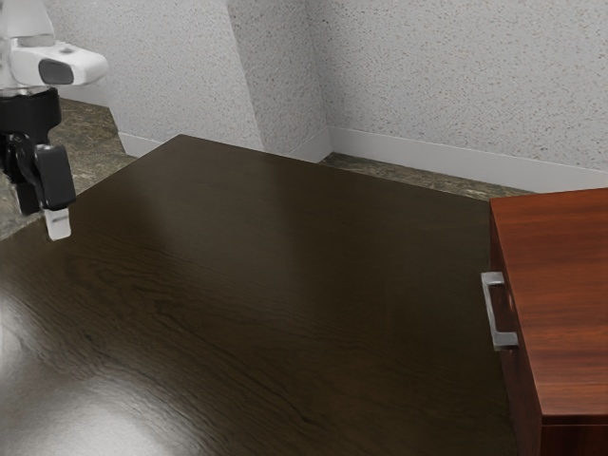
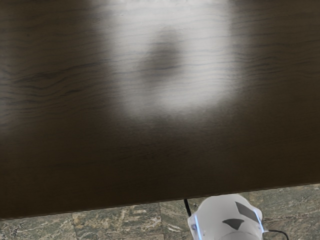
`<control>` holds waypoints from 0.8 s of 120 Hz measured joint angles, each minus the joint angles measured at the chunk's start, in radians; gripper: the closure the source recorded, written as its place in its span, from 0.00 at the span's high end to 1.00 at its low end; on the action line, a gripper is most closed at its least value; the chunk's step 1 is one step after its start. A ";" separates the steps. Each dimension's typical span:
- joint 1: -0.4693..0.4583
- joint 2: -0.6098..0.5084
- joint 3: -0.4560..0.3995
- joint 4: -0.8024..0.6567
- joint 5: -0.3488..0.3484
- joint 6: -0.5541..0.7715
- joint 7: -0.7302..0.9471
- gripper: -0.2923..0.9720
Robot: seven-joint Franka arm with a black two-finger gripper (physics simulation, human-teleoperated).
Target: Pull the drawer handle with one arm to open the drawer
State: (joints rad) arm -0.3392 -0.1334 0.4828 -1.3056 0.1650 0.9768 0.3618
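My gripper [image 1: 46, 204] hung above the counter [image 1: 266, 285] near its edge; I could not tell whether it was apart or together. Well across the counter, the drawer [image 1: 521, 389] carried a metal handle [image 1: 497, 311]. It looked rigid and probably slick, so I judged its middle bar the best hold.

Soft even light; broad white glare on dark table [image 2: 50, 125], dim shadow blot inside it; wall [image 1: 456, 66] evenly lit.
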 joint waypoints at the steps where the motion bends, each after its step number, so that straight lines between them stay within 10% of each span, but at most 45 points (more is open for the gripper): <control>1: -0.001 0.000 0.001 -0.002 0.001 0.015 0.009 0.77; 71: -0.048 0.125 -0.058 0.012 0.007 0.422 0.575 0.77; 96: 0.235 0.126 -0.397 -0.049 0.038 0.535 0.782 0.77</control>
State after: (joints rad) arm -0.1040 -0.0076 0.0853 -1.3551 0.2026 1.5115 1.1438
